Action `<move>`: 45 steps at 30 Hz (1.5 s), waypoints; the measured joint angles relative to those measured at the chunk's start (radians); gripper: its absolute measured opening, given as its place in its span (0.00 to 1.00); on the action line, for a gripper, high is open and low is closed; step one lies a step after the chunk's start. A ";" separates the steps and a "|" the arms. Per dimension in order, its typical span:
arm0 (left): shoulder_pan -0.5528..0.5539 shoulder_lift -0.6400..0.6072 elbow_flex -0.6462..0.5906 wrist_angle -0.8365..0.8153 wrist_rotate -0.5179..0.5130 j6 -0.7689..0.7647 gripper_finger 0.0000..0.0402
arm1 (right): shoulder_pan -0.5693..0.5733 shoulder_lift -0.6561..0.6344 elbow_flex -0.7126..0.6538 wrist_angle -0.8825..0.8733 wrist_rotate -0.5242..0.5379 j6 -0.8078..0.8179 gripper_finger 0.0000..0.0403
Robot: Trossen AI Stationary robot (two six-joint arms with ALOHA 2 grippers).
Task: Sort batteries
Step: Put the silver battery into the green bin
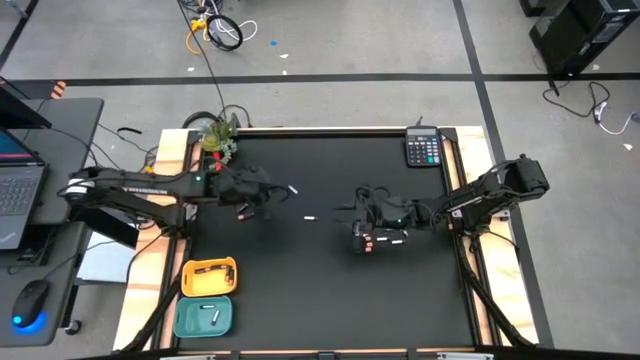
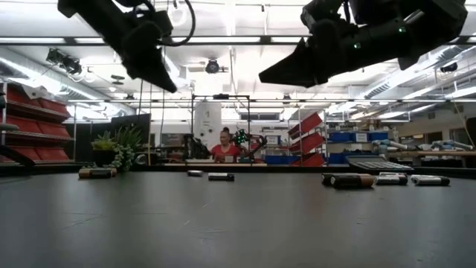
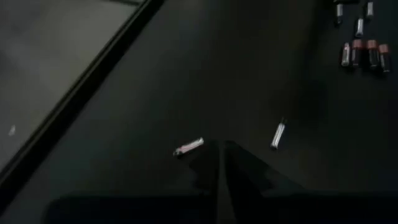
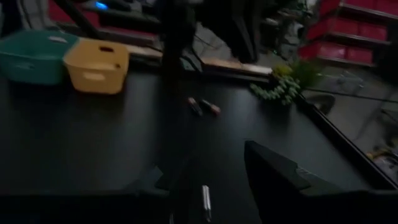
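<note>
Two white batteries lie on the black table ahead of my left gripper, which hangs above the table's left-middle with its fingers shut and nothing between them. A cluster of dark, copper-ended batteries lies under my right gripper at centre right. That gripper's fingers stand open in its wrist view, with a white battery lying on the table between them, untouched. Two more dark batteries lie farther toward the left arm.
A yellow tray and a teal tray holding a white battery stand at the near left corner. A calculator sits at the far right and a small plant at the far left. A person sits beyond the table.
</note>
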 joint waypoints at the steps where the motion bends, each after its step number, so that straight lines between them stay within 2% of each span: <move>1: 0.004 0.012 0.000 0.010 0.000 0.007 0.14 | -0.003 0.000 0.000 0.006 -0.016 0.001 0.38; 6: 0.066 0.172 -0.001 0.151 0.007 0.039 0.29 | -0.006 0.000 0.000 0.009 -0.019 0.063 0.38; 9: 0.109 0.287 -0.001 0.253 0.017 0.107 0.36 | -0.007 0.005 0.000 -0.006 0.002 0.095 0.38; 11: 0.151 0.357 0.008 0.314 0.056 0.144 0.40 | -0.007 0.010 0.000 -0.033 0.001 0.099 0.38; 15: 0.239 0.476 0.077 0.323 0.190 0.190 0.43 | 0.007 0.018 0.000 -0.056 -0.015 0.122 0.38; 21: 0.333 0.623 0.230 0.233 0.270 0.241 0.43 | 0.038 0.018 0.000 -0.068 -0.012 0.111 0.38; 24: 0.365 0.681 0.294 0.171 0.277 0.235 0.43 | 0.042 0.018 0.000 -0.077 -0.010 0.099 0.38; 27: 0.380 0.717 0.334 0.085 0.310 0.212 0.43 | 0.042 0.018 0.000 -0.092 -0.007 0.093 0.38; 34: 0.371 0.725 0.332 -0.034 0.322 0.253 0.43 | 0.032 0.018 -0.046 -0.050 0.008 0.074 0.38; 39: 0.370 0.724 0.332 -0.055 0.358 0.278 0.43 | 0.021 0.018 -0.093 0.035 0.008 0.090 0.38; 45: 0.370 0.717 0.332 -0.064 0.335 0.280 0.43 | 0.021 0.018 -0.131 0.113 0.008 0.116 0.38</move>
